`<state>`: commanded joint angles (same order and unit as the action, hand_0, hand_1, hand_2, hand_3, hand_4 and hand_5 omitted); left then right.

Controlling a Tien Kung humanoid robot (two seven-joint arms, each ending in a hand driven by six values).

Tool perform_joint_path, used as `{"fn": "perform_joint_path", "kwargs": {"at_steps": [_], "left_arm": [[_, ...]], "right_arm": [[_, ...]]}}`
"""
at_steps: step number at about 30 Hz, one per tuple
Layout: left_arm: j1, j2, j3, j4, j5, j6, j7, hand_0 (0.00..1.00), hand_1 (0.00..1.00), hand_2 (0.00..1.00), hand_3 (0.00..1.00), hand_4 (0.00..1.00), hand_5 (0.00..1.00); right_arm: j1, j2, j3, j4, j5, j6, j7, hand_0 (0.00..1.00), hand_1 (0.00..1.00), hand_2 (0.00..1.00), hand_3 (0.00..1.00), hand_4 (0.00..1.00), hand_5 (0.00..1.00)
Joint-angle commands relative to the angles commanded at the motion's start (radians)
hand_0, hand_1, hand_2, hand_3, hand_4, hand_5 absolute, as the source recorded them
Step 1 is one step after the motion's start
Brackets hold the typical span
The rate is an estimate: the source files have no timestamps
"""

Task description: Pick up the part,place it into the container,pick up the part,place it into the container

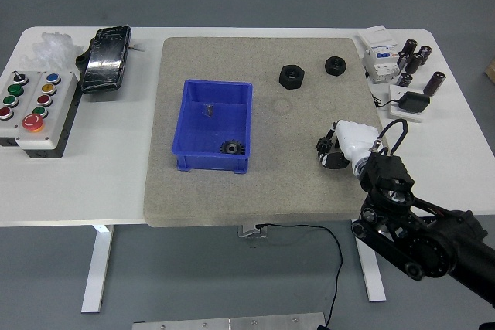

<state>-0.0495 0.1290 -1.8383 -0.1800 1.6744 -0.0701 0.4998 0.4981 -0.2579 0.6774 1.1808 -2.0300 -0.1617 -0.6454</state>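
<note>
A blue bin (214, 135) sits on the grey mat (267, 191), left of centre, with a small gear (230, 148) and a small screw (206, 109) inside. Two black nut-shaped parts lie on the mat at the back: a larger one (291, 76) and a smaller one (335, 64). My right hand (338, 147), white with black fingertips, is over the mat's right edge, well in front of both parts. Its fingers are curled around a small black gear. The left arm does not show.
A button box (32, 107) and a black device (106, 59) stand at the table's left. Several black cylinders (414, 61), a grey electrical unit (379, 63) and a small black pad (410, 103) are at the right back corner. The black right arm (421, 229) crosses the lower right.
</note>
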Motion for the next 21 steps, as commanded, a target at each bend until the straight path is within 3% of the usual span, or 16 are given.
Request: {"fn": "perform_joint_path", "kwargs": {"at_steps": [9,15,21], "left_arm": [[-0.003,0.001,0.003,0.000,-0.002,0.000,-0.004,0.718,0.715,0.729,0.833,0.801,0.536],[-0.006,0.001,0.003,0.000,-0.003,0.001,-0.002,0.718,0.715,0.729,0.833,0.800,0.534],[-0.006,0.008,-0.007,0.000,0.013,0.001,0.005,0.718,0.715,0.728,0.833,0.801,0.536]], "right_arm": [[0.017,-0.003,-0.033,0.002,-0.011,-0.058,0.000,0.213,0.410,0.258,0.441,0.297,0.170],[0.073,0.002,-0.089,0.009,-0.008,-0.081,0.000,0.212,0.412,0.251,0.432,0.285,0.150],[0.193,0.068,-0.193,0.026,-0.023,-0.109,0.000,0.212,0.411,0.248,0.429,0.272,0.127]]}}
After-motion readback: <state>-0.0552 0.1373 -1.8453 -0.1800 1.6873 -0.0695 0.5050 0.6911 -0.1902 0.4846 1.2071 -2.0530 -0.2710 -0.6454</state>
